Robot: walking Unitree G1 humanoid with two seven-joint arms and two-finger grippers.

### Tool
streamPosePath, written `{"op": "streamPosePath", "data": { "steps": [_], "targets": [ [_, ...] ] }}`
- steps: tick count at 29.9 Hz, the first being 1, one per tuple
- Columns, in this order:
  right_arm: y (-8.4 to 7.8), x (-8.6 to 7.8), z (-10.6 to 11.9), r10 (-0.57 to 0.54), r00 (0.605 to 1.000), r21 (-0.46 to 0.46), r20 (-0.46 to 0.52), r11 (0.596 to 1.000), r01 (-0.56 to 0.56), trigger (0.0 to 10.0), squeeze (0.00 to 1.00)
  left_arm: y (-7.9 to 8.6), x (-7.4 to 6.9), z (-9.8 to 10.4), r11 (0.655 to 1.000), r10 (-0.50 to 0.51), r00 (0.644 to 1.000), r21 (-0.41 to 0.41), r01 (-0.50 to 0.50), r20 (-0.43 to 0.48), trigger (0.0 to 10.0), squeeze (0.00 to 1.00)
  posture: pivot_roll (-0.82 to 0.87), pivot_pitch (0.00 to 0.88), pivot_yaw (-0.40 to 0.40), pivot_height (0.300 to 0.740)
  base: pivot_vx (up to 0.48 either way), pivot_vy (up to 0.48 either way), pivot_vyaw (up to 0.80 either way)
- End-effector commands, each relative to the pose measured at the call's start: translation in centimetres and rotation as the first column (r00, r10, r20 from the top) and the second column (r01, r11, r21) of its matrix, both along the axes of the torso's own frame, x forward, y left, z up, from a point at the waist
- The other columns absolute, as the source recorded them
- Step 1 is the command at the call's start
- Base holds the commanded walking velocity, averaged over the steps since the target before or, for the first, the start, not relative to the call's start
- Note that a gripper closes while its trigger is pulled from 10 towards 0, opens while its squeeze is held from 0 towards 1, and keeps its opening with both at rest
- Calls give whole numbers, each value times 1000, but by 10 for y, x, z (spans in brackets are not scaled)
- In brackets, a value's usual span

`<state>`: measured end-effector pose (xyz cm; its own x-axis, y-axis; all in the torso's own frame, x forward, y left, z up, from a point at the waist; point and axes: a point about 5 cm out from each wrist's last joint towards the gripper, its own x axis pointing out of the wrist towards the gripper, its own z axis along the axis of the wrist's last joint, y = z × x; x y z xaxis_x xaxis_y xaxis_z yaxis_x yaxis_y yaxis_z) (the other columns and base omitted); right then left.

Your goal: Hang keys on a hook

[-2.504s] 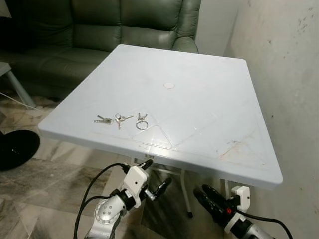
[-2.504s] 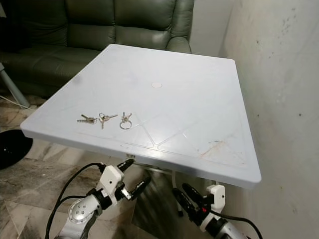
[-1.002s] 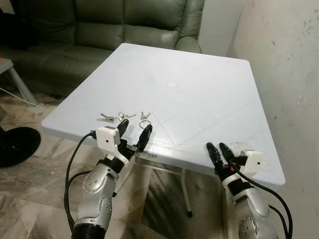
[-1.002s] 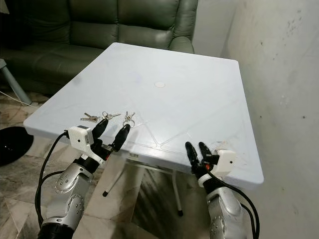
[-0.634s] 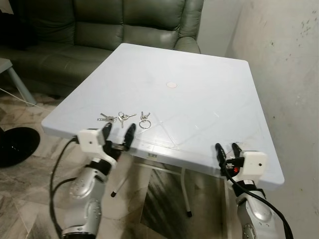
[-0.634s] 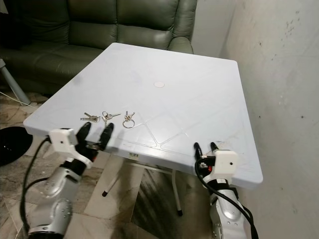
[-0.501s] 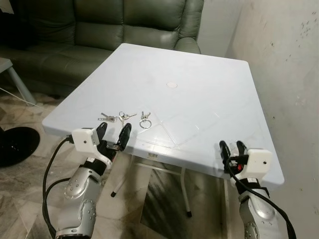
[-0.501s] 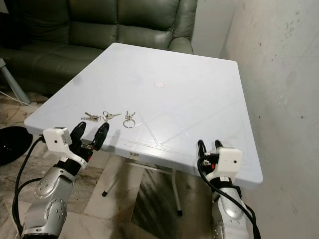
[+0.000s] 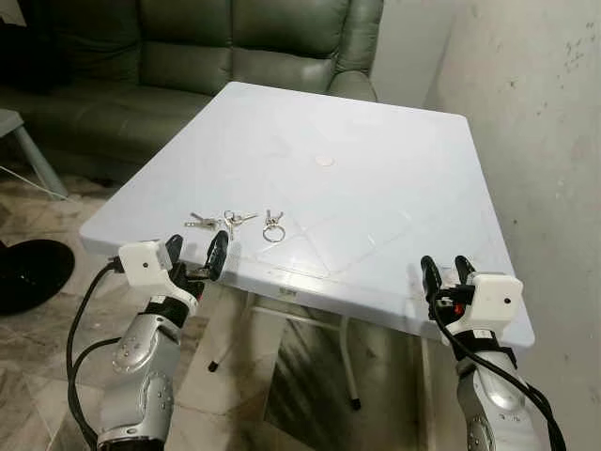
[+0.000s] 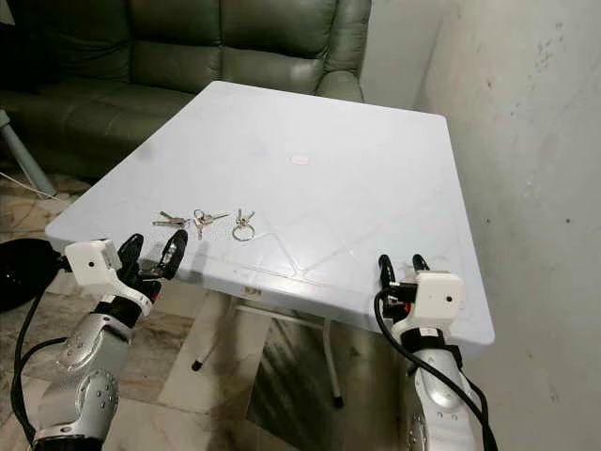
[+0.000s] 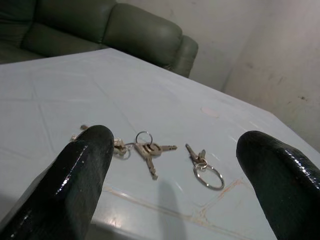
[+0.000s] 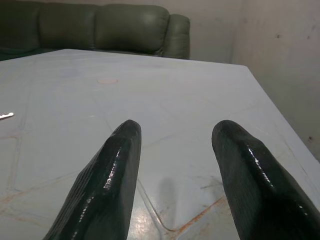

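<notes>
Keys dead ahead of my left tool

Left tool [image 9: 194, 253] spread wide, keys [image 9: 228, 221] just beyond it on the bench [image 9: 376, 188] (right tool [image 9: 442, 271], also apart, sits well off).

A square pale-blue plastic table [image 9: 376, 178] stood before me on thin metal legs [image 9: 349, 362]. A dark green leather sofa [image 9: 188, 47] sat beyond it at eleven o'clock. A scuffed off-white plaster wall [image 9: 535, 141] ran along three o'clock. Veined marble floor tiles [image 9: 56, 357] lay below.

left claw [image 9: 194, 256] raised to table [image 9: 376, 132] edge | right claw [image 9: 441, 276] raised likewise
</notes>
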<state>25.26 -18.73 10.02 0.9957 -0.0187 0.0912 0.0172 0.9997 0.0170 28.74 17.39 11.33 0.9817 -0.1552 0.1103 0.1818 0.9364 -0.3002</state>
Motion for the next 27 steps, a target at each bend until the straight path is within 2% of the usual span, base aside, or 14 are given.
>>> {"op": "streamPosePath", "data": {
  "steps": [1, 27],
  "targets": [
    [-1, 2, 2, -2, 1000, -14, -1, 1000, 2, 10000, 0, 0, 3, 0, 1000, 4, 1000, 3, -3, -15, 10000, 0, 0, 0, -65, 740, 0, 255, 0],
    [5, 5, 3, 25, 1000, -13, 4, 1000, -25, 10000, 0, -6, 11, -1, 1000, 2, 1000, -29, -2, -26, 10000, 0, 2, 0, -70, 740, 0, 439, 0]
  ]
}}
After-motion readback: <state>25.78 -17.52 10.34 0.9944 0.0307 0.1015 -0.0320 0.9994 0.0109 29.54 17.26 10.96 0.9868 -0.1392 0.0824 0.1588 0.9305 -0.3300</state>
